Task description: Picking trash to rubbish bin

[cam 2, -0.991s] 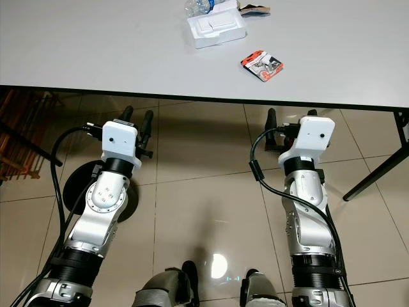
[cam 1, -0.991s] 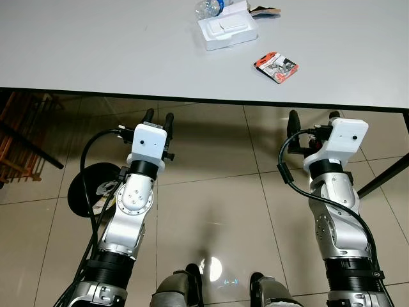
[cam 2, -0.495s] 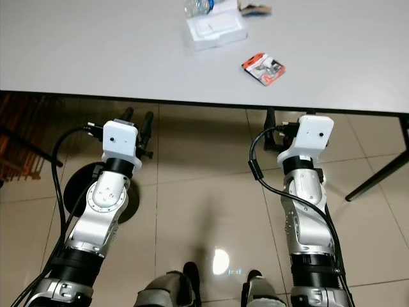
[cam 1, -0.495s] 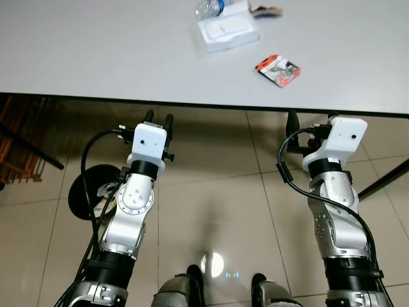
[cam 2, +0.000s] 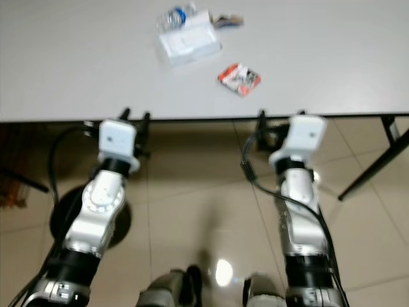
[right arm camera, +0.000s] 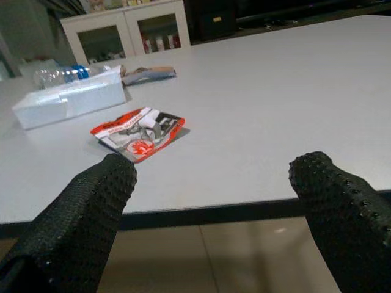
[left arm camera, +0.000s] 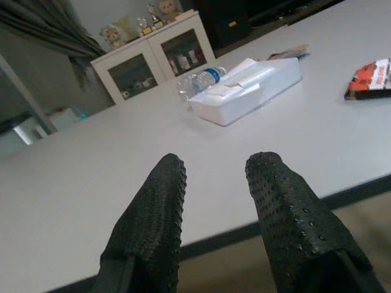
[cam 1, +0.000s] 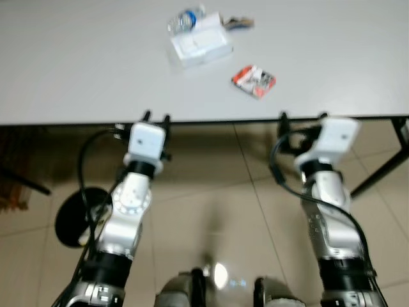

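Note:
Trash lies on the grey-white table (cam 1: 77,70). A white foam box (cam 1: 198,45) has a clear plastic bottle (cam 1: 182,19) behind it and a small wrapper (cam 1: 238,23) to its right. Nearer the front edge sits a red snack packet (cam 1: 254,80). My left gripper (cam 1: 156,118) is at the table's front edge, left of the box; its fingers are slightly apart and empty (left arm camera: 218,165). At the same edge, just right of the red packet (right arm camera: 137,133), my right gripper (cam 1: 301,117) is wide open with nothing in it (right arm camera: 217,168).
Under the table is a tiled floor with a black round rubbish bin at the left. A dark table leg (cam 1: 383,166) slants down at the right. A white cabinet (left arm camera: 153,58) stands beyond the table's far side. The head views are blurred.
The head camera has shifted, so the table fills more of the view and the trash sits lower and further left. Both grippers' fingertips now reach the table's front edge.

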`<state>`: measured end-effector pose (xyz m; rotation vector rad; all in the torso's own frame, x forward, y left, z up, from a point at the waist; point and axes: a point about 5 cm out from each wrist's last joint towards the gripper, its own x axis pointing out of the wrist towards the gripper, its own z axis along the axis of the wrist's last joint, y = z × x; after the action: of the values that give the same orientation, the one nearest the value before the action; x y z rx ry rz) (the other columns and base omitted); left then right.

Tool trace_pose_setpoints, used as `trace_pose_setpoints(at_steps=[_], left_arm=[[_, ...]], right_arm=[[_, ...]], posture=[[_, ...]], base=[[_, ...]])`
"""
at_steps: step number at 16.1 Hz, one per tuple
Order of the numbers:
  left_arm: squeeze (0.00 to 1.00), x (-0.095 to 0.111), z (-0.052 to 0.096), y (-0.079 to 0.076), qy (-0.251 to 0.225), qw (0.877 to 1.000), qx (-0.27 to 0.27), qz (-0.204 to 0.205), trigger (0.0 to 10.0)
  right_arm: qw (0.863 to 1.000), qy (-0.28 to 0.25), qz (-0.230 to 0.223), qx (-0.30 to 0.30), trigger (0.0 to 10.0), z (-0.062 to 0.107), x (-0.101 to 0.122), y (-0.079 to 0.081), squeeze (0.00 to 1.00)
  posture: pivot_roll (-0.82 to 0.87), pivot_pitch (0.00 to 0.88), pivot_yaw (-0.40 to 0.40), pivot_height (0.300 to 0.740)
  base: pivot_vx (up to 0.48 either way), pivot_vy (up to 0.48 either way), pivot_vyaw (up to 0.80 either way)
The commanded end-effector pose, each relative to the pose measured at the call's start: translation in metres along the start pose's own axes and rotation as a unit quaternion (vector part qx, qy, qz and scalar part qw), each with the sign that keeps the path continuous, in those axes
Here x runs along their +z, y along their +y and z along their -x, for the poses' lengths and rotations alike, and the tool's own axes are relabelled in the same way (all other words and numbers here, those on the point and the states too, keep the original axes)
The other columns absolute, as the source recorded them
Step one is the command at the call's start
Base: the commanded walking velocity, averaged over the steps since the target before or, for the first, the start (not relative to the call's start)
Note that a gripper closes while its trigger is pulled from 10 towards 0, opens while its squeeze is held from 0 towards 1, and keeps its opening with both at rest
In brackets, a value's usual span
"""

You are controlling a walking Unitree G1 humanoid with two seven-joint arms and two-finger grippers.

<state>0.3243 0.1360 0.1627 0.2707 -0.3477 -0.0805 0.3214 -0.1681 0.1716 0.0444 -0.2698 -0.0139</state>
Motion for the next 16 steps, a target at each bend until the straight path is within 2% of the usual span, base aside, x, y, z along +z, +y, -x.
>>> trace_pose_setpoints(at_steps=[1, 16], left_arm=[[0.0, -0.0015, 0.0024, -0.0024, 0.004, 1.0, -0.007, 0.002, 10.0], [0.0, -0.0017, 0.0008, -0.0029, 0.009, 1.0, -0.007, -0.002, 10.0]], right_arm=[[1.0, 0.003, 0.001, -0.005, 10.0, 0.001, 0.0003, -0.004, 0.0], [1.0, 0.019, 0.003, 0.02, 10.0, 0.0016, -0.0033, 0.0031, 0.0]], posture=[[0.03, 0.227, 0.146, 0.74], [0.03, 0.243, 0.147, 0.74]], base=[[0.259, 0.0, 0.0], [0.29, 0.0, 0.0]])
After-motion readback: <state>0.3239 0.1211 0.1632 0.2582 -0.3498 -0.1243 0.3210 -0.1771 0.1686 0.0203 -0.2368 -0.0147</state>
